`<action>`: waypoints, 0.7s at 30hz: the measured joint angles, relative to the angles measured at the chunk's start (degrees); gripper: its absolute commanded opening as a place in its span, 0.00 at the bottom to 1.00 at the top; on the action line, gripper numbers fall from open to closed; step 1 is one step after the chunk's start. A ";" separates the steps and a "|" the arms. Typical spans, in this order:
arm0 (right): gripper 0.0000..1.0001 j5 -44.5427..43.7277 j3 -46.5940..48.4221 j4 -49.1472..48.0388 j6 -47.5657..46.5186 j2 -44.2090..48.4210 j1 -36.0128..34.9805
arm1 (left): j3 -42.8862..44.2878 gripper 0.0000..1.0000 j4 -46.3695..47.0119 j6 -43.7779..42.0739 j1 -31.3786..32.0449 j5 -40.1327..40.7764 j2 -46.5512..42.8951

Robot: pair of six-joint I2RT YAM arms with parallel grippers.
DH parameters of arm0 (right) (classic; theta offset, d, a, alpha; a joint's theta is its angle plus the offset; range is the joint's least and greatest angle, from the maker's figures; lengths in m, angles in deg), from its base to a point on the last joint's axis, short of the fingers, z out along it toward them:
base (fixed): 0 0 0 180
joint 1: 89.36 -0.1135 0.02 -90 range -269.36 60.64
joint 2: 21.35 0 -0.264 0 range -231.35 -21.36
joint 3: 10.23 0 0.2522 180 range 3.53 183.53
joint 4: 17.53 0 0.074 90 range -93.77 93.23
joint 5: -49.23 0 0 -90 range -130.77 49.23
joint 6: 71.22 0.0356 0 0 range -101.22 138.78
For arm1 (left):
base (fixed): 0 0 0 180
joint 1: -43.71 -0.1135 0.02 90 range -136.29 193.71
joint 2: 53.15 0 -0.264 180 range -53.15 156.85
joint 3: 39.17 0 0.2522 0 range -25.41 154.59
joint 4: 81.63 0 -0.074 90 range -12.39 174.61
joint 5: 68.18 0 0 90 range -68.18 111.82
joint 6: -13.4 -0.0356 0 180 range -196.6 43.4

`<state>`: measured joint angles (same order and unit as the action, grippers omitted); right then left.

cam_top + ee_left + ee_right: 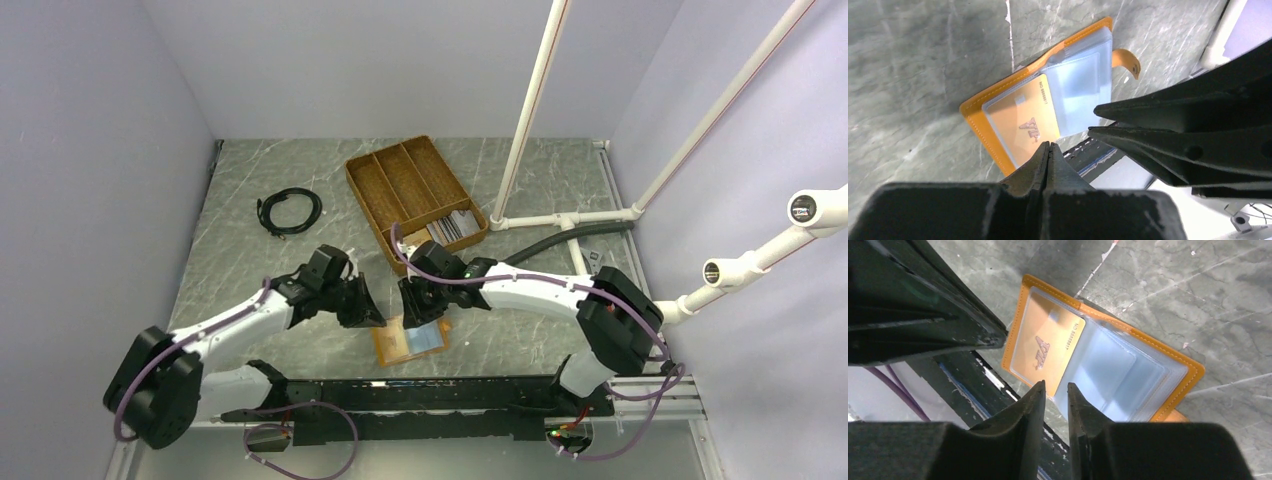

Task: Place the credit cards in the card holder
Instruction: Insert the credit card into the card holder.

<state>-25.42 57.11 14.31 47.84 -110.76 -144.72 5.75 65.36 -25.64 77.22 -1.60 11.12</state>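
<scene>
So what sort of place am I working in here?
Probably a lab data-collection cell: plain walls boxing in a marble-look table, a white pipe frame, two arms bolted to a rail.

A fixed camera high above the near edge looks down and forward over the whole table (250,275). The two wrist cameras hang close, aimed steeply down from opposite sides at the open card holder (1048,100), which all three views share.

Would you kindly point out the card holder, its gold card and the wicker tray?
card holder (1194,369): right wrist view, orange leather border.
gold card (1045,342): right wrist view, printed face.
wicker tray (378,192): top view, bare compartment.
</scene>
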 measured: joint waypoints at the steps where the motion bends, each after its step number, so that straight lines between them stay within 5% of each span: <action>1: 0.30 -0.37 -0.02 0.13 0.28 -0.17 -0.09 | 0.00 0.00 1.27 0.42 0.26 -0.61 1.38; 10: 0.47 -6.62 -2.54 3.69 1.55 1.40 -0.48 | -1.60 0.00 9.33 2.43 3.08 -1.05 11.80; 14: 0.47 -6.47 -4.42 3.58 2.62 2.34 0.13 | -4.00 0.00 10.91 3.45 3.04 -0.96 12.07; 18: 0.36 -5.03 -5.07 2.32 3.15 2.34 0.48 | -4.92 0.00 12.90 4.37 3.06 -1.27 12.00; 21: 0.40 -4.31 -5.16 1.66 3.48 2.08 0.52 | -5.18 0.00 13.46 4.48 3.06 -1.29 11.98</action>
<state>-29.72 51.96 15.97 51.32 -108.68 -144.19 0.57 78.83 -21.16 80.28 -2.89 23.10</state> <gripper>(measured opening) 0.369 0.007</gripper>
